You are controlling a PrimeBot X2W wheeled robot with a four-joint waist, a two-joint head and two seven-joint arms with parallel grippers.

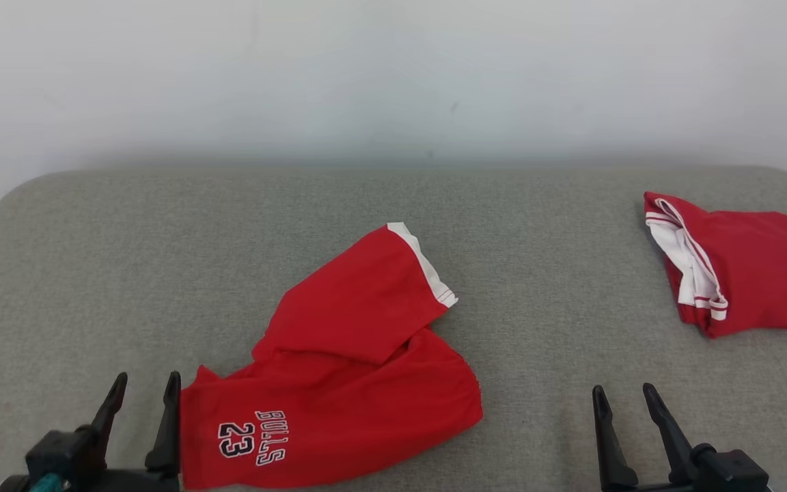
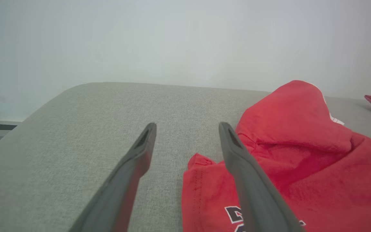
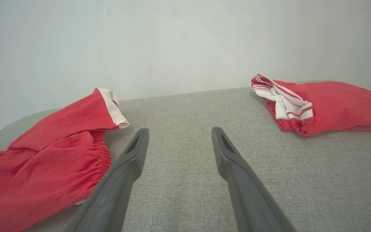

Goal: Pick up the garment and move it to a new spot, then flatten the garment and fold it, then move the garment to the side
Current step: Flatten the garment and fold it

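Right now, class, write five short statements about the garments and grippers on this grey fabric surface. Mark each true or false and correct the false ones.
1. The red shorts printed BULLS 23 lie neatly folded. False: they are rumpled, with one leg flopped across the rest.
2. A second red garment with white striped trim lies folded toward the robot's right. True.
3. The left gripper is shut on the shorts. False: its jaws stand open and grip nothing, at the shorts' edge.
4. The right gripper is open over the bare grey fabric surface. True.
5. The two garments touch. False: a stretch of bare surface separates them.
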